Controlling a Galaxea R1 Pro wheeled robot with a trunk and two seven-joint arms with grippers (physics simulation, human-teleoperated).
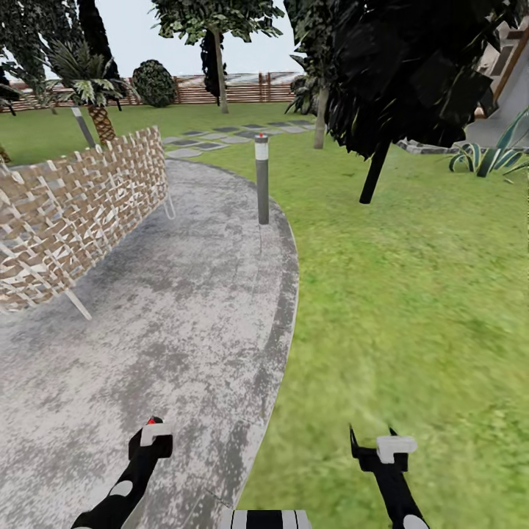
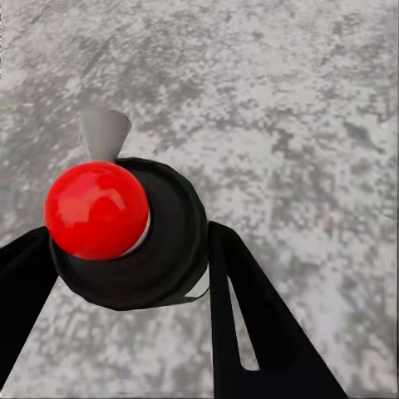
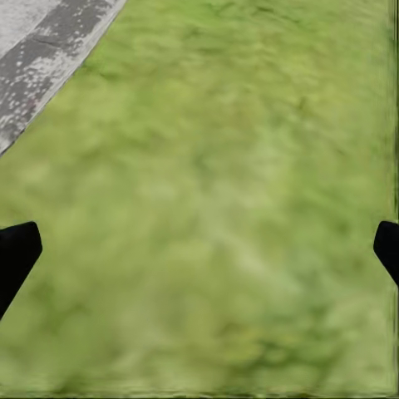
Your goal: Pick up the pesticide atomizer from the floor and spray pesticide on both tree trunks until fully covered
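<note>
My left gripper point(image 1: 150, 439) is shut on the pesticide atomizer point(image 2: 125, 241). In the left wrist view I look down on the atomizer's round black cap and glossy red ball, held between the two black fingers point(image 2: 249, 316) above the blotched grey floor point(image 2: 283, 108). In the head view the red ball point(image 1: 152, 421) shows at the gripper's tip. My right gripper point(image 1: 372, 439) hangs open over the grass point(image 3: 199, 208), with nothing between its fingers. Two trees with pale trunks stand ahead: one far off point(image 1: 220, 77) and one nearer to its right point(image 1: 320, 121).
A slim dark-grey post point(image 1: 261, 184) with a pale band and red top stands at the floor's curved edge. A woven lattice screen point(image 1: 81, 198) borders the paving on the left. A near-black tree point(image 1: 411, 73) leans over the lawn point(image 1: 411, 308). A brown fence point(image 1: 242, 88) closes the back.
</note>
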